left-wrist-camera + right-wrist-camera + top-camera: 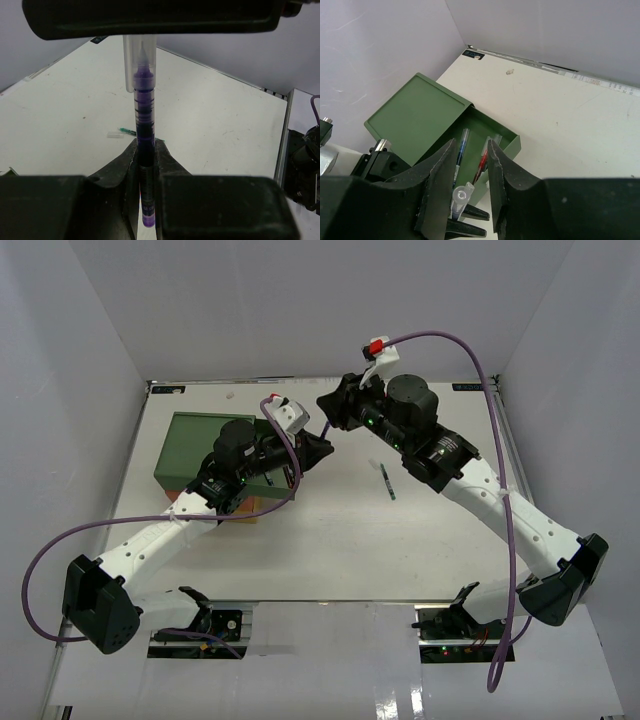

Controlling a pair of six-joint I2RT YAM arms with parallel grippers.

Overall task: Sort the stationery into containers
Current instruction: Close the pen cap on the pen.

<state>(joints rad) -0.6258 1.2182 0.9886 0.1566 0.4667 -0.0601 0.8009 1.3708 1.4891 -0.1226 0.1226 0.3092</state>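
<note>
left fingers [117,167] clamped on the purple pen [144,120], held up beside the open green drawer [415,117]. right fingers [437,175] stood apart either side of its clear cap [462,194]. three pens [462,145] were in the drawer, one thin pen [385,480] lay on the surface [400,550]. partway done, i'd say.

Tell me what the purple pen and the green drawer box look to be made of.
The pen is likely clear, glossy plastic: purple ink shows through the barrel, and its cap is see-through too. The green drawer box is probably moulded plastic with a matte finish: uniform colour, thin walls, rounded corners, no shine.
</note>
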